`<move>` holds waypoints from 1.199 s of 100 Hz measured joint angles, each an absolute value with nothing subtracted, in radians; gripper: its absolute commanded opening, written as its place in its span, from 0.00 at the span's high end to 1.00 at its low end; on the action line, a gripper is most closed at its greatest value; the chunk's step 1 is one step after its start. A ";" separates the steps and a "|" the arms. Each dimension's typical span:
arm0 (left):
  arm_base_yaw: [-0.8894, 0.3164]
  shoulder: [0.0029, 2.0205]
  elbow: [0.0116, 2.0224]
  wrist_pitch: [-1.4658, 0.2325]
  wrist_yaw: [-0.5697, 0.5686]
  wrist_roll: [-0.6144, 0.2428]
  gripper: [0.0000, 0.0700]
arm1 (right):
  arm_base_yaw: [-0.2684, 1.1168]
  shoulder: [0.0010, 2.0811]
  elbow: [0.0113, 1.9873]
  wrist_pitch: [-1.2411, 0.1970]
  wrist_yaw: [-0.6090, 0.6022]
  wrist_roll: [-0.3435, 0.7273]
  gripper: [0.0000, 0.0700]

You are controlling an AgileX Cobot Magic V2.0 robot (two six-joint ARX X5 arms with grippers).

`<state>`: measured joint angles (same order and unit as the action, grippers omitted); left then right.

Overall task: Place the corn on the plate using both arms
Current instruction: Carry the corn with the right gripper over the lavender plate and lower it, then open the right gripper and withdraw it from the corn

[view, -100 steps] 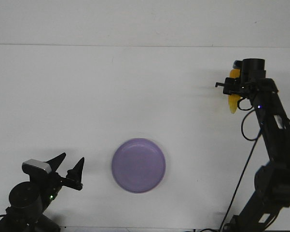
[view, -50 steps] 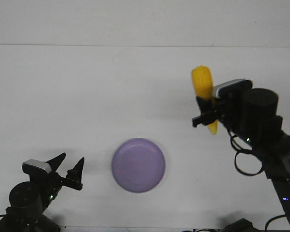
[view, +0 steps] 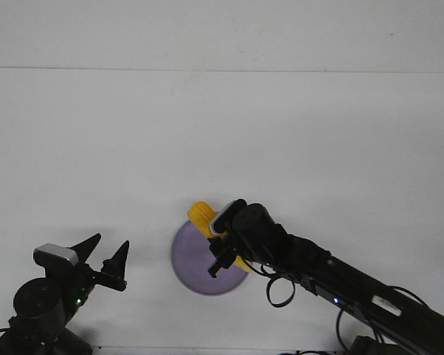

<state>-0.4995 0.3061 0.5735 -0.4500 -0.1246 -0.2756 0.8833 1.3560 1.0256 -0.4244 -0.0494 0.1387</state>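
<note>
The lavender plate [view: 193,259] lies on the white table near the front middle. My right arm reaches in from the lower right, and its gripper [view: 220,257] is over the plate's right half, shut on the yellow corn [view: 202,214]. The corn's blunt end sticks out over the plate's far rim; its middle is hidden behind the gripper and its camera block, and its tapered tip shows on the near right side. Whether the corn touches the plate I cannot tell. My left gripper [view: 106,257] is open and empty at the front left, well clear of the plate.
The white table [view: 222,148] runs back to a pale wall. My right arm's forearm and a loop of cable [view: 281,290] lie across the front right.
My right arm has swung from the far right of the table down to the front middle, carrying the corn to over the plate. My left arm has not moved.
</note>
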 measured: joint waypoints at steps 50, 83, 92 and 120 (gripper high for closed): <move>-0.500 0.306 0.574 -0.450 -0.125 -0.276 0.34 | 0.907 1.586 1.023 -0.397 -0.048 0.147 0.15; -0.500 0.306 0.574 -0.450 -0.125 -0.276 0.34 | 0.894 1.364 1.024 -0.407 0.015 0.132 0.15; -0.500 0.306 0.574 -0.450 -0.125 -0.276 0.34 | 0.884 1.216 1.031 -0.426 0.105 0.109 0.15; -0.500 0.306 0.574 -0.447 -0.125 -0.276 0.34 | 0.855 0.830 0.986 -0.584 0.452 0.083 0.15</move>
